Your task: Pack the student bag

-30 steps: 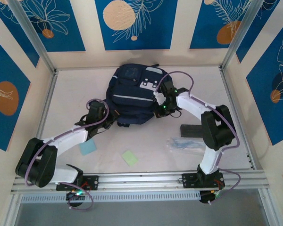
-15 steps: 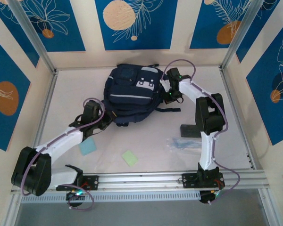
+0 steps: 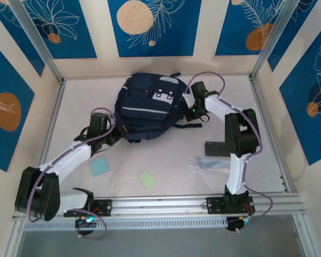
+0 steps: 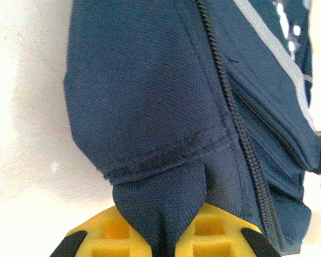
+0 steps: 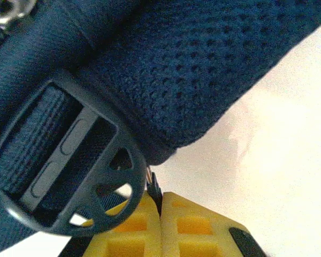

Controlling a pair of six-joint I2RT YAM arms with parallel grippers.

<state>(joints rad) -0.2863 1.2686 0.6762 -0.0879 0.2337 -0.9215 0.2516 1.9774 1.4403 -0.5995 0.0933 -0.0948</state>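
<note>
We hold the student bag [image 3: 147,107] at the table's [image 3: 171,160] far centre, gripped from both sides. The left gripper [image 4: 159,238] is clamped on a navy fabric fold. The right gripper [image 5: 160,217] pinches a thin dark edge beside the strap buckle [image 5: 69,176], likely to steady and position the bag for packing.

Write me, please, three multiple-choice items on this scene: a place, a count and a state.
1. Where does the student bag lie? A) far middle of the table B) beside the arm bases C) against the left wall
2. How many paper squares lie on the table? A) one B) two C) four
3. The left gripper is: A) open B) shut on bag fabric C) holding a paper square
Answers: 1 A, it sits centred at the far side. 2 B, one light blue, one light green. 3 B, navy fabric is pinched between its yellow pads.
</note>
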